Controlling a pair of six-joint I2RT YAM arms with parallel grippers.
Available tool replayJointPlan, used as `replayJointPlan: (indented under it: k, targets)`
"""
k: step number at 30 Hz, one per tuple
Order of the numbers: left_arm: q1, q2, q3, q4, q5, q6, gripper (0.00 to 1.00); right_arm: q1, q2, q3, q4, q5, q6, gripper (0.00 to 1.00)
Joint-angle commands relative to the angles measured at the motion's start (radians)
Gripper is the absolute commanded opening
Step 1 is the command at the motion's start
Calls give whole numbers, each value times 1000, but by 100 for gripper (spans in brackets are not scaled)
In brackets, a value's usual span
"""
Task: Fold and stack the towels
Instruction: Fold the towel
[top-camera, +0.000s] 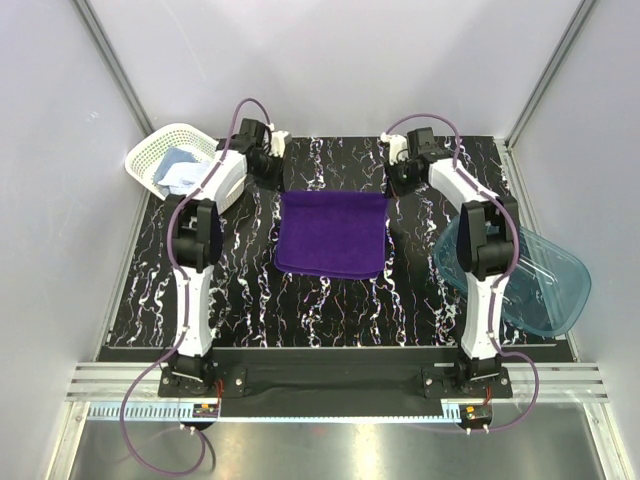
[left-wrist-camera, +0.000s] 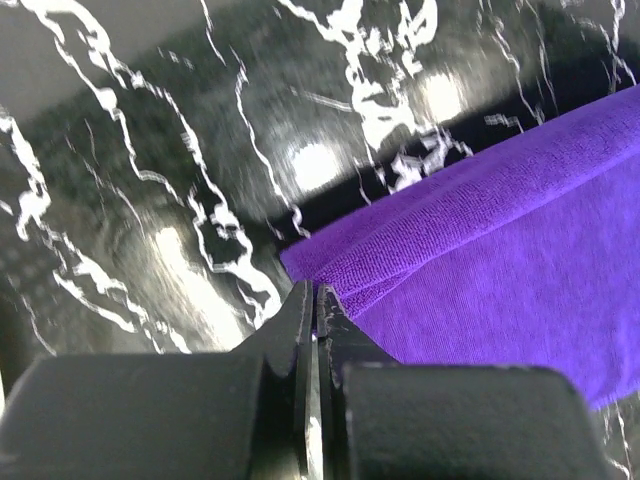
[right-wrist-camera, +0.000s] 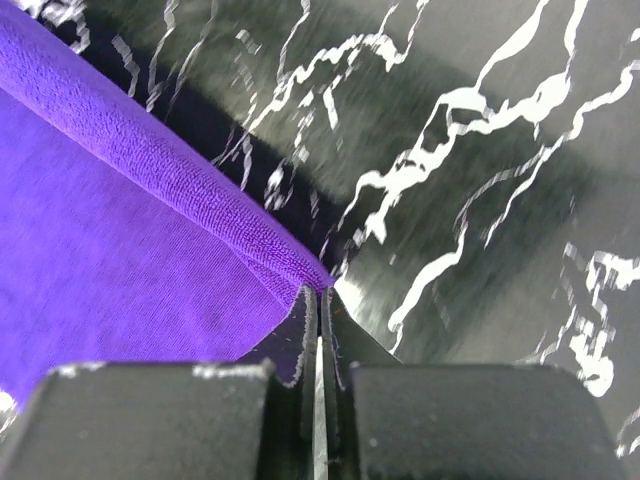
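Quick status from my end. The purple towel (top-camera: 332, 235) is lying in the middle of the black marble-pattern table (top-camera: 250, 290), between the two arms. From the top camera it looks like a roughly square slab with its far edge running straight across. Both arms are reaching to that far edge, one at each far corner.

On the left wrist camera, the left gripper (left-wrist-camera: 316, 295) has its fingers pressed together down to a hairline slit. The towel's far-left corner sits right at the tips, so it looks pinched there. I can see two layers of cloth: a thick rolled edge on top and a smoother layer under it. There's a dark shadow band on the table along that edge.

It's the same story on the other side. The right gripper (right-wrist-camera: 320, 295) has its fingers squeezed tight, nipping the far-right corner, and the rolled edge runs off up and to the left from the tips. There's a shadow under that edge too.

Off to the far left, the white lattice basket (top-camera: 145, 160) has the light blue towel (top-camera: 180, 170) sitting in it, partly hidden behind the left arm. The translucent blue tub (top-camera: 545, 290) is at the right edge of the table behind the right arm, well apart from the purple towel.
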Motion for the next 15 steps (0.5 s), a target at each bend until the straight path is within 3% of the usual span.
replayJointPlan:
  k: [1,15]
  targets:
    - [5,-166,-52,42,8,34,0,-6,-171,-66,38,30,-11,0]
    - [-9,-418,-392,82,8,25,0,78,-411,-416,75,60,111,0]
